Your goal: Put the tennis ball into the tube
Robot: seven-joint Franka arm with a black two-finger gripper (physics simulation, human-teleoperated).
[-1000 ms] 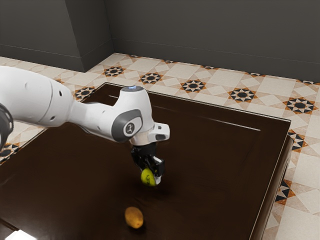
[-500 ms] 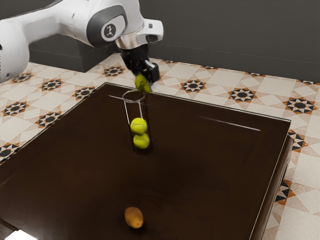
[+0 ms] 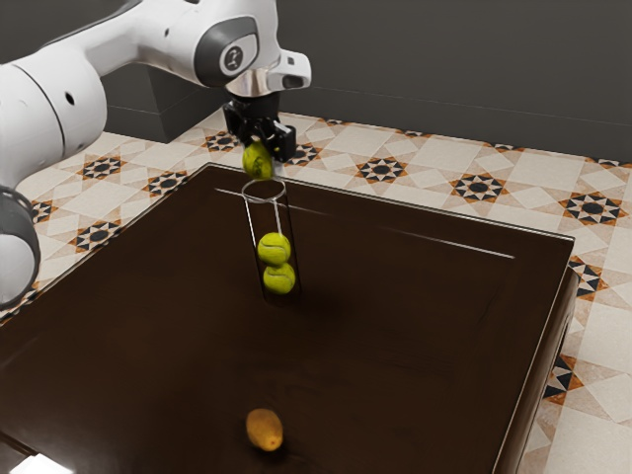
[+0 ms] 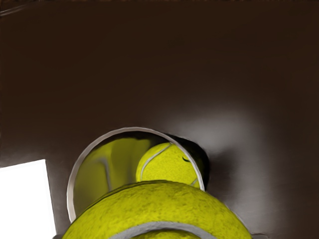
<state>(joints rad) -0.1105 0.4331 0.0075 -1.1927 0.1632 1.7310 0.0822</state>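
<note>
One tennis ball (image 3: 258, 163) is gripped in the tool (image 3: 269, 152), its black fingers closed against it from two sides; the ball is up in the air, just above the mouth of the clear tube (image 3: 252, 221), and is outside it; in the exterior view its lower edge comes close to the rim; in the wrist view it hides part of the rim, and I cannot tell whether it is centred over the opening.

The tube stands upright on the dark brown tabletop (image 3: 415, 336), open at the top; two more tennis balls are inside it, an upper ball (image 3: 274, 249) sitting on a lower ball (image 3: 279, 279); the wrist view looks down through the mouth at a ball with a pale seam and a small black mark, and a yellow-green sheen shows on the inner wall beside it.

Well apart from the tube, nearer the exterior view's camera, a brown oval thing (image 3: 265, 431) lies on the tabletop; a bright white patch (image 3: 39, 465) shows at the lower corner on the exterior view's left; the white arm (image 3: 54, 104) reaches in from that same side; beyond the tabletop are a patterned tile floor (image 3: 528, 207) and a dark grey wall (image 3: 415, 64).
</note>
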